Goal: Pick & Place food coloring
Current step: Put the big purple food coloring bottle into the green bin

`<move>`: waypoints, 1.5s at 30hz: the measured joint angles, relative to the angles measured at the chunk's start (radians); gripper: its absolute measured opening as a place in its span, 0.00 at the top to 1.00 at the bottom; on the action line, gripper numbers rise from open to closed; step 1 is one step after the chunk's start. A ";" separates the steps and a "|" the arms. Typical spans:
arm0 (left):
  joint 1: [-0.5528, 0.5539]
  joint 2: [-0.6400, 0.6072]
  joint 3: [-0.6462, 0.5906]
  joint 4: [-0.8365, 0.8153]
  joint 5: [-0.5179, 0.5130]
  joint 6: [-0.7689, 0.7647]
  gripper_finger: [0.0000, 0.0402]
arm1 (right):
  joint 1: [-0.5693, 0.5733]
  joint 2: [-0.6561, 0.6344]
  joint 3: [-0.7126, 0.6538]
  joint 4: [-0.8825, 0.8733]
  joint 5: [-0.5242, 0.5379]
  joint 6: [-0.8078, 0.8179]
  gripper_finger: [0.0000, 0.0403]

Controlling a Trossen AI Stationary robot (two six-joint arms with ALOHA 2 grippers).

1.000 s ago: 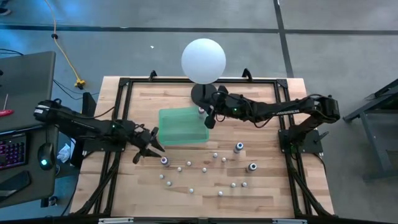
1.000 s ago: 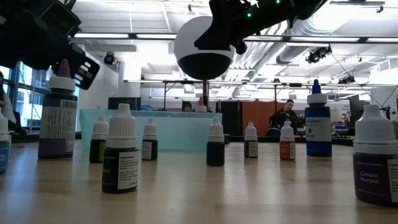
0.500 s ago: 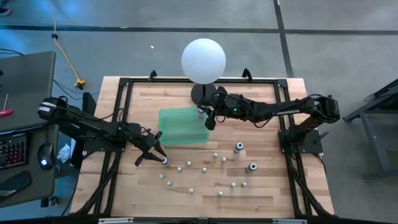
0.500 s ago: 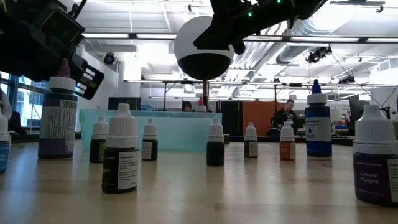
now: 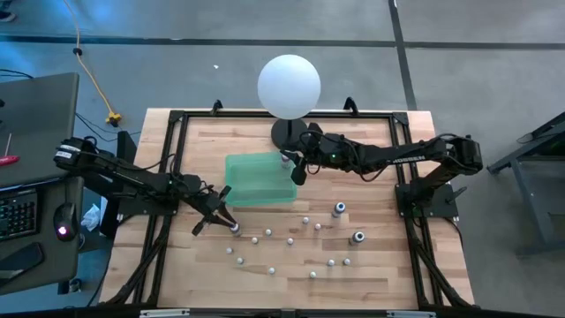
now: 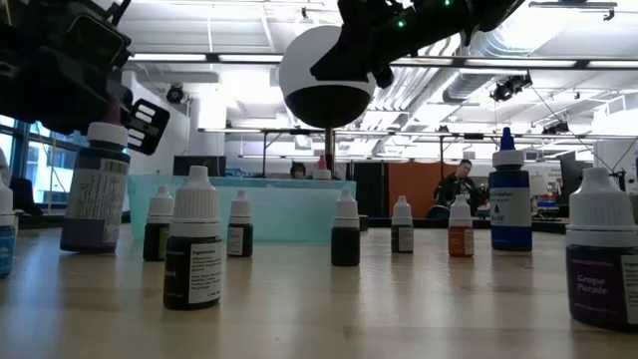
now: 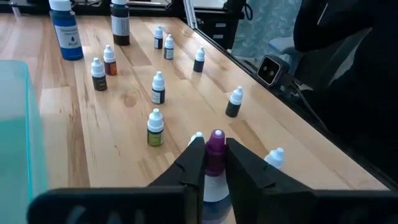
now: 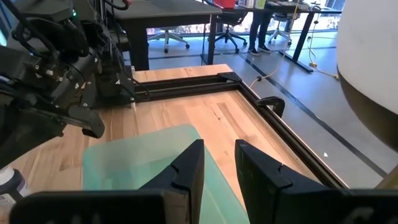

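Note:
Several small food coloring bottles (image 5: 305,221) stand upright on the wooden table. My left gripper (image 5: 228,223) reaches in from the table's left and is shut on a taller bottle with a purple top (image 6: 95,189), just near of the green tray (image 5: 258,179). My right gripper (image 5: 297,170) hovers above the tray's far right corner, open, with nothing showing between its fingers (image 8: 189,165). A pink-tipped bottle (image 5: 285,159) stands at that corner. My left gripper pinches the bottle's purple cap (image 7: 216,140) between its two fingers, one on either side. The fingers come from the table's left, slanting a little downward. The bottle leans slightly under the hold, and its base (image 6: 85,242) seems to rest on the table.
A white globe lamp (image 5: 289,86) stands on a dark base at the table's far middle. Two larger bottles (image 5: 339,209) (image 5: 357,237) stand toward the right. A black frame (image 5: 177,119) runs round the table's edge. Bare wood lies near the front edge.
My left gripper has gone down and toward the purple-topped bottle, rolled a little, and shut on its cap. The bottle, upright before, now leans slightly with its base where it was.

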State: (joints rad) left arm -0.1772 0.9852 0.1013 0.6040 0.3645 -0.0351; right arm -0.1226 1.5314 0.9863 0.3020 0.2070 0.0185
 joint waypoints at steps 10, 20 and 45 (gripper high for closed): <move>0.000 0.000 0.001 0.145 -0.017 0.005 0.92 | 0.000 0.000 0.000 -0.029 0.000 0.000 0.79; 0.008 -0.021 0.239 -0.004 -0.404 0.086 0.92 | -0.001 0.000 0.000 0.001 0.000 0.000 0.79; 0.496 0.544 0.497 -0.004 -0.364 0.022 0.92 | 0.057 -0.099 0.000 -0.225 0.039 -0.045 0.79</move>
State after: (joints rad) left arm 0.3186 1.5294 0.5984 0.6001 0.0006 -0.0132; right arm -0.0655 1.4326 0.9863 0.0770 0.2457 -0.0262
